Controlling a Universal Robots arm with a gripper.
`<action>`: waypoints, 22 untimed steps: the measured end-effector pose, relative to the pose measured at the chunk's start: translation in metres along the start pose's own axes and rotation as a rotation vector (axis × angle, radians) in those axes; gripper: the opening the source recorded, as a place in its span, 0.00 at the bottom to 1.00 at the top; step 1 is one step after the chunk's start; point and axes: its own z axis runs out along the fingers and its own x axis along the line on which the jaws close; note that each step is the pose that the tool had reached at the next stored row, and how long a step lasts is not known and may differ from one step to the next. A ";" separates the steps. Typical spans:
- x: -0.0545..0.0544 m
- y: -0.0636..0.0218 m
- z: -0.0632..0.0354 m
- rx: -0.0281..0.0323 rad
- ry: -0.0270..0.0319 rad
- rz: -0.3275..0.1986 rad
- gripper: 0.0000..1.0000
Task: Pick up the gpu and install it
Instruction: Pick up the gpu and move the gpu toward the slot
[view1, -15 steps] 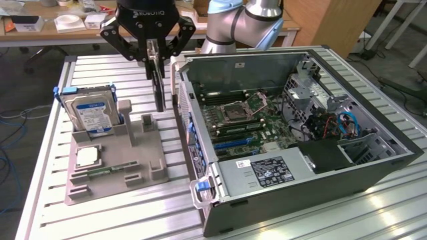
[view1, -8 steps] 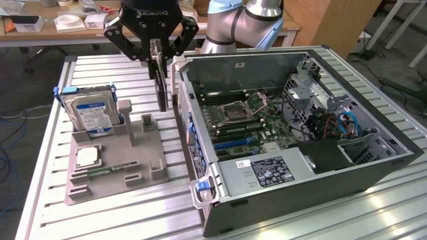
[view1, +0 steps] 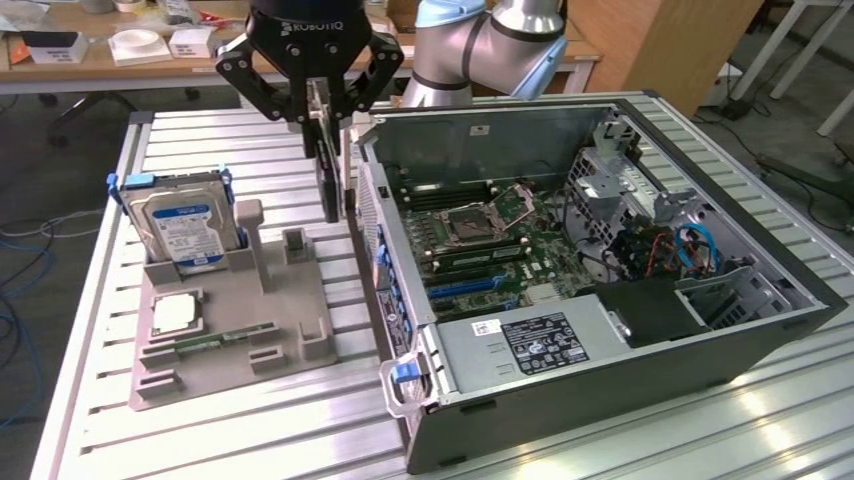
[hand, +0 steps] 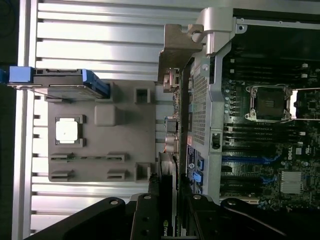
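Note:
The gpu is a thin dark card that hangs edge-on and upright from my gripper, whose fingers are shut on its upper edge. It is lifted off the table, over the gap between the grey holder and the side wall of the open computer case. In the wrist view the gpu runs away from my gripper, and its silver bracket is at the far end, close beside the case wall. The motherboard lies exposed inside the case.
The grey holder carries a blue-labelled hard drive standing upright, a square processor chip and a slim memory stick. A power supply and cables sit inside the case. Everything rests on a slatted aluminium table.

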 end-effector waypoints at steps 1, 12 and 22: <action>0.000 0.0000 0.0000 0.0000 0.0001 0.000 0.26; -0.006 -0.0001 0.0000 0.0116 0.0006 0.000 0.26; -0.014 -0.0003 0.0002 0.0116 0.0006 0.000 0.26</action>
